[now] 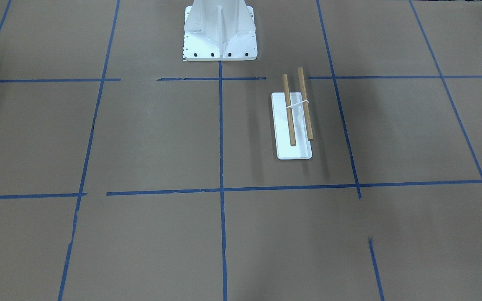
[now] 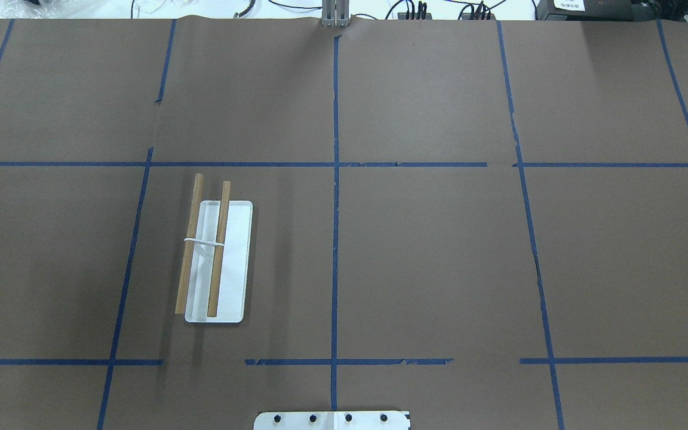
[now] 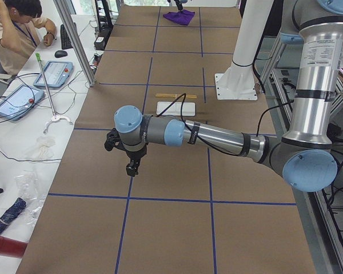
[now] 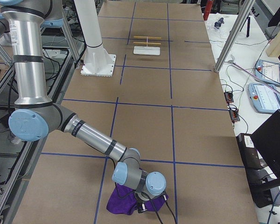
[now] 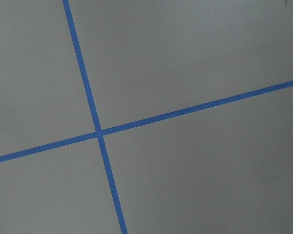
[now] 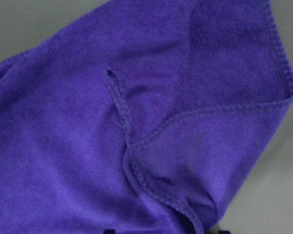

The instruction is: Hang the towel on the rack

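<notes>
1. As far as the left side view shows, the left tool (image 3: 131, 169) hangs over the bench (image 3: 171, 228) at the robot's left end. It points down and is clear of the surface. Whether its jaws are spread or pressed together cannot be told. Its wrist view shows only bench paper and a tape cross (image 5: 98, 132).
2. Left of the centre line stands the rack (image 2: 218, 263): a white plate (image 2: 236, 286) carrying two wooden rods (image 2: 221, 248) side by side, joined by a white crosspiece.
3. At the middle of the robot's edge of the bench sits the white base (image 2: 332, 420).
4. At the robot's right end lies the towel (image 4: 123, 201), a crumpled purple heap on the bench, well apart from the rack. The right wrist view shows its stitched hem and a loop (image 6: 118, 100).
5. Over the towel sits the right tool (image 4: 141, 208), low and close to the cloth. Contact cannot be confirmed. It is spread, not pinching the towel. Whether it is closing cannot be told.
</notes>
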Tool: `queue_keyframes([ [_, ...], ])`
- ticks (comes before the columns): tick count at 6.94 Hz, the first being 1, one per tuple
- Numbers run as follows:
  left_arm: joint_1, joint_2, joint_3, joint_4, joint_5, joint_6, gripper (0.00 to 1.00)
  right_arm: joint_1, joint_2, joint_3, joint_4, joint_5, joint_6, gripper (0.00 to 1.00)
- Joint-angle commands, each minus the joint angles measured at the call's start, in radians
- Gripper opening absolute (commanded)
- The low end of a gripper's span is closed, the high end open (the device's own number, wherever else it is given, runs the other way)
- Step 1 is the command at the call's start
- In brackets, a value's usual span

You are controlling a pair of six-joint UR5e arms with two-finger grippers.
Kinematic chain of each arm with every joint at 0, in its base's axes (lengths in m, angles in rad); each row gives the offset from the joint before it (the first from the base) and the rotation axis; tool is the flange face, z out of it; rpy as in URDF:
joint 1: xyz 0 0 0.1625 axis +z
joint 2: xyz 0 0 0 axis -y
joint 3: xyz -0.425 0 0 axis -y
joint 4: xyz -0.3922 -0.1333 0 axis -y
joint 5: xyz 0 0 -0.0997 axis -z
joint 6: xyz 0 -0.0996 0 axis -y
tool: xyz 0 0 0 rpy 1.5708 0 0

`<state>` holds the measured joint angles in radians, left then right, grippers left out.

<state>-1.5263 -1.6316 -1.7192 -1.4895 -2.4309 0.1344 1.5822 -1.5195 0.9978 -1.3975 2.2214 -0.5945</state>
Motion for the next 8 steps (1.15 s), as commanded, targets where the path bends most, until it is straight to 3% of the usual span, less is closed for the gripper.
queue_keyframes([
  [1,0.000,-0.001,0.003,0.000,0.000,-0.001,1.00,-0.004,0.012,-0.008,0.000,-0.049,-0.001,0.70],
  [4,0.000,-0.001,0.003,0.000,-0.001,0.001,1.00,-0.040,0.022,-0.037,0.002,-0.054,0.002,0.70],
  [5,0.000,-0.001,0.003,0.000,-0.001,0.001,1.00,-0.065,0.038,-0.077,0.053,-0.058,0.001,0.67],
  [6,0.000,-0.001,0.001,0.000,-0.001,0.001,1.00,-0.071,0.047,-0.099,0.074,-0.058,0.001,0.42],
  [7,0.000,-0.001,0.000,0.000,-0.001,0.001,1.00,-0.071,0.048,-0.088,0.074,-0.055,-0.002,0.00],
  [8,0.000,-0.001,-0.002,0.000,0.001,-0.001,1.00,-0.070,0.059,-0.076,0.072,-0.048,-0.010,0.00],
])
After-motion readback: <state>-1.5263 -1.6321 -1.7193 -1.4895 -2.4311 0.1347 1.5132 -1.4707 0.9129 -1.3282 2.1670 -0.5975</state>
